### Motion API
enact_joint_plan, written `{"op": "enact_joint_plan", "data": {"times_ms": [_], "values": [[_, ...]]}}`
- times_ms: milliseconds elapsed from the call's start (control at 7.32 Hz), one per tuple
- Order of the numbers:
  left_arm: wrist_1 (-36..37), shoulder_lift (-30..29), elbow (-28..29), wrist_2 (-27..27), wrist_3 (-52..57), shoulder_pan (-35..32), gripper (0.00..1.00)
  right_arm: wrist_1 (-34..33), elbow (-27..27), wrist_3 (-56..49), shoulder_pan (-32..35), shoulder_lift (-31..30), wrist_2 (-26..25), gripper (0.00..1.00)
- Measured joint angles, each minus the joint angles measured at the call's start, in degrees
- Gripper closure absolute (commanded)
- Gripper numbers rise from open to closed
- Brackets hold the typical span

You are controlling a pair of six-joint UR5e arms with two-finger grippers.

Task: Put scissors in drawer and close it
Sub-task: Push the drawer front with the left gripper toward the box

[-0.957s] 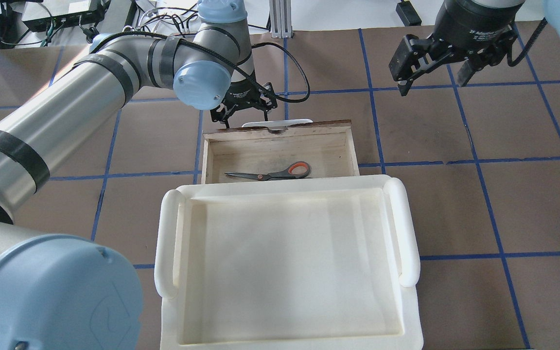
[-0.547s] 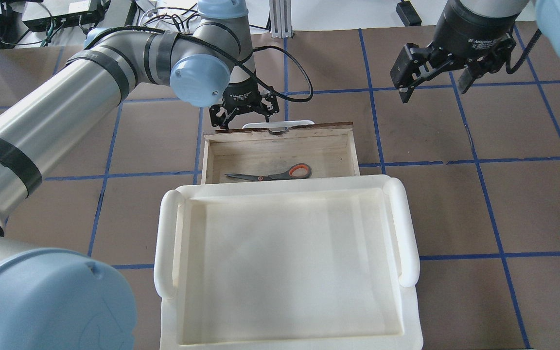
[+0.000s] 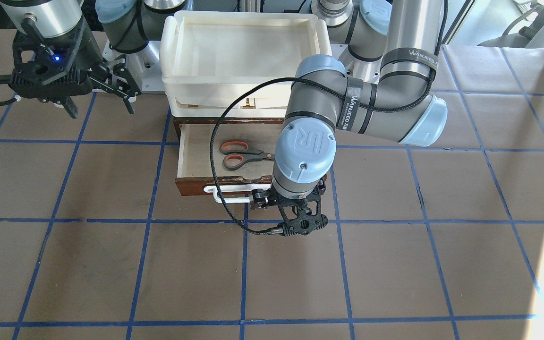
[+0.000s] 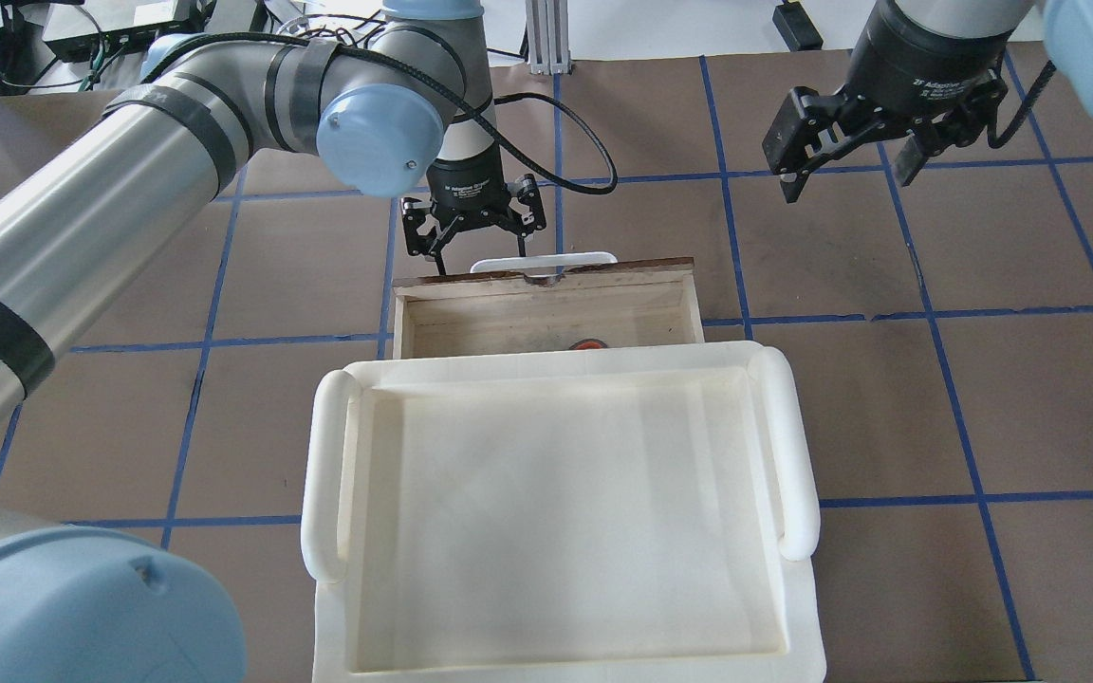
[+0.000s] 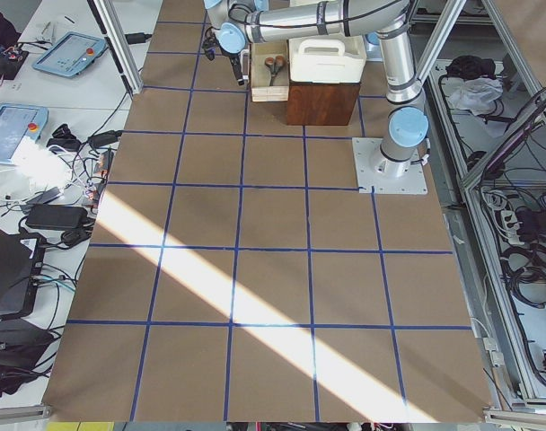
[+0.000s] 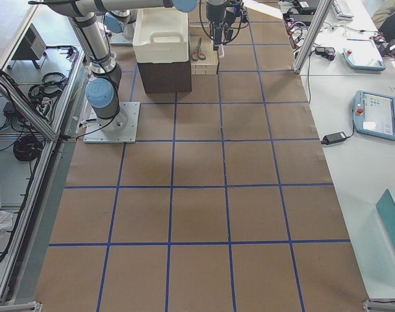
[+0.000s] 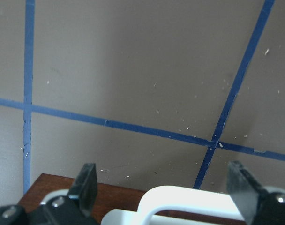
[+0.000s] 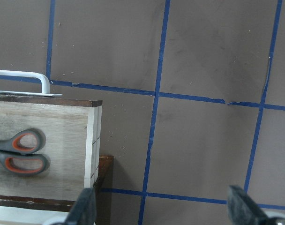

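Sitting flat inside the drawer (image 3: 191, 185), the scissors (image 3: 239, 154) are placed; only closing is left, drawer partly out; left gripper (image 4: 477, 249) spread wide, empty, just beside the white bar handle (image 3: 227, 194); right gripper (image 4: 845, 180) wide, empty, well apart; pale plywood inside, reddish-brown front, orange-lined grey loops

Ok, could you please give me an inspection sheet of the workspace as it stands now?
Surface: table covered in brown with a blue tape grid.
Job's things: scissors lie flat inside the drawer, which is partly open.
Clutter: cream tray sits on the cabinet above the drawer; nothing else seen.
Grippers: left gripper open, straddling the drawer's white handle, contact unclear; right gripper open, aloft, holding nothing.
Cables: black cable loops from the left wrist across the drawer.
Surroundings: teach pendant on a side bench; loose wires by the frame.
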Motion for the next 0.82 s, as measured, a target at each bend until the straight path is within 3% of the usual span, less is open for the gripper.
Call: {"op": "enact_joint_plan", "data": {"times_ms": [820], "values": [[-7.93,1.08,-0.14,0.15,0.0,-1.38,0.0,0.67,0.4,0.31,-0.07,-0.07,0.43,0.0]]}}
